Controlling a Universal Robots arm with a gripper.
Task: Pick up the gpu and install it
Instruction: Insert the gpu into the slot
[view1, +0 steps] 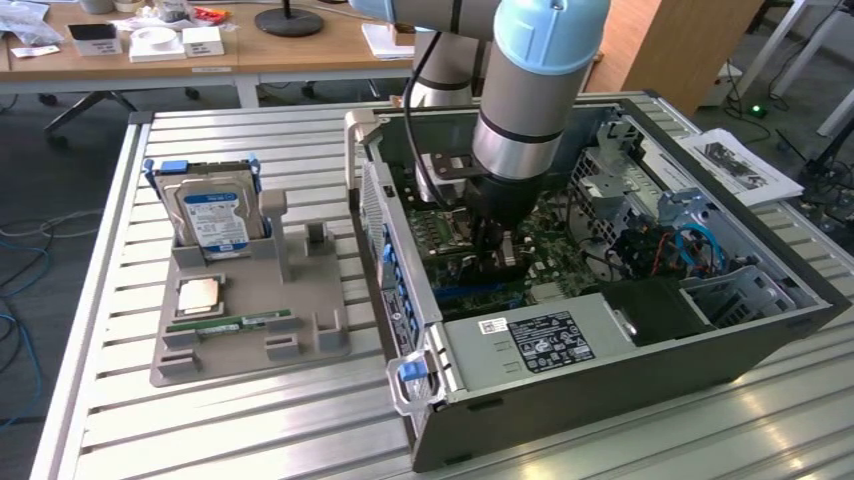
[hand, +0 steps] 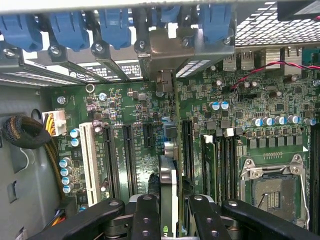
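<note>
My gripper (view1: 491, 252) reaches down into the open computer case (view1: 747, 345), over the green motherboard (hand: 135, 115). In the wrist view the gripper (hand: 169, 212) is shut on the gpu (hand: 168, 175). The card shows edge-on as a thin dark strip between the black fingers (hand: 145, 215). It runs away from the gripper towards its silvery metal bracket (hand: 172, 47) at the case's rear slot openings. The card stands upright over the motherboard's expansion slots (hand: 129, 155). I cannot tell whether its lower edge sits in a slot.
On the exterior view's left, a grey holder (view1: 247, 320) on the slatted table carries the silver hard drive (view1: 214, 215), a green memory stick (view1: 238, 325) and a small chip (view1: 200, 293). Inside the case are the power supply (view1: 541, 342), cables (view1: 674, 250) and the processor socket (hand: 272, 187).
</note>
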